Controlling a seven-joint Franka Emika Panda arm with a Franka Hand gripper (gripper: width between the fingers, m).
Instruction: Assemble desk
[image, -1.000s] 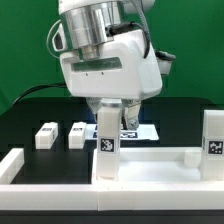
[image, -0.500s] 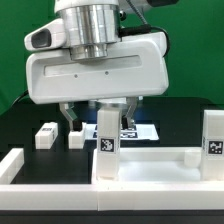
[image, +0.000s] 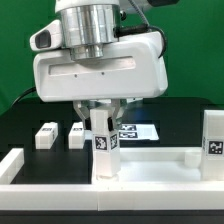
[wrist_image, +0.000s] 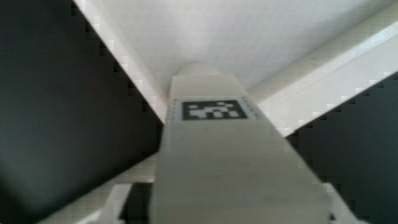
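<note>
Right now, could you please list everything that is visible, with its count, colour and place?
tabletop: 1, white, flat at the front
gripped leg: 1, white, tagged, upright on the tabletop
other upright leg: 1, white, tagged, exterior view's right
loose legs: 2, white, lying on the table, exterior view's left
marker board: 1, white, behind the tabletop
border bar: at least 1, white, exterior view's left
table: 1, black
fingers: 2, dark, around the gripped leg

Upright square white leg (image: 104, 125): smooth hard plastic, faint sheen. Printed black-and-white tag (image: 104, 145) on its face: matt. Broad flat white rimmed tabletop panel (image: 150, 168): same smooth plastic. Black table surface (image: 20, 125): matt, even. Green backdrop (image: 15, 50): looks like cloth, dull. Boxy white shell on arm (image: 100, 75): glossy plastic. Ribbed silvery cylinder above it (image: 95, 20): brushed metal.
</note>
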